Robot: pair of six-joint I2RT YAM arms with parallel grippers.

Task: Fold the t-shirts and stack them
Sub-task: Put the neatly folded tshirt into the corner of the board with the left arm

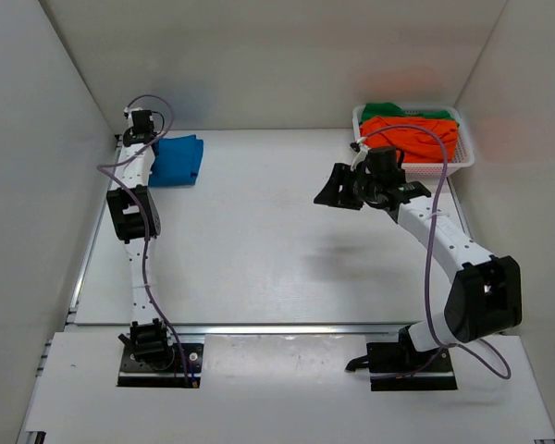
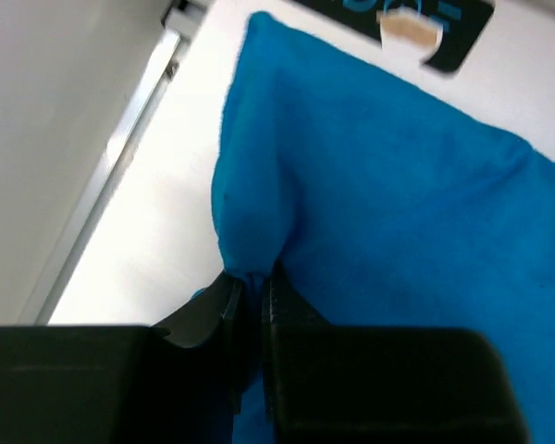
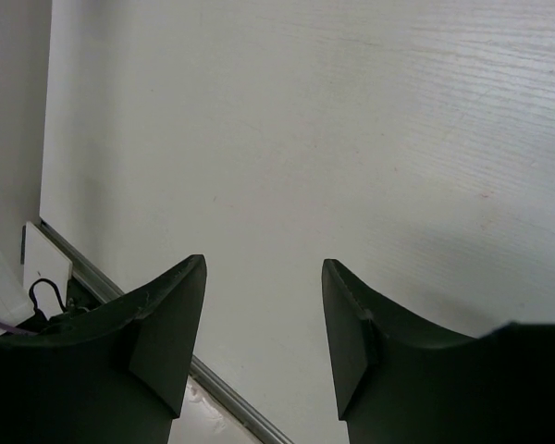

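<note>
The bright blue t-shirt [image 1: 178, 159] lies folded at the table's far left corner. My left gripper [image 1: 146, 129] is at its left edge. In the left wrist view the left gripper [image 2: 252, 277] is shut on a raised fold of the blue t-shirt [image 2: 398, 213], with cloth pinched between the jaws. The orange t-shirt [image 1: 412, 137] lies heaped in the white basket [image 1: 464, 155] at the far right, and the green t-shirt [image 1: 393, 111] shows behind it. My right gripper [image 1: 339, 192] hovers over bare table left of the basket; in the right wrist view, the right gripper [image 3: 264, 268] is open and holds nothing.
White walls close in the table on the left, back and right. A metal rail [image 2: 111, 176] runs along the left edge beside the blue t-shirt. Both arm bases [image 1: 157, 356] sit on the near edge.
</note>
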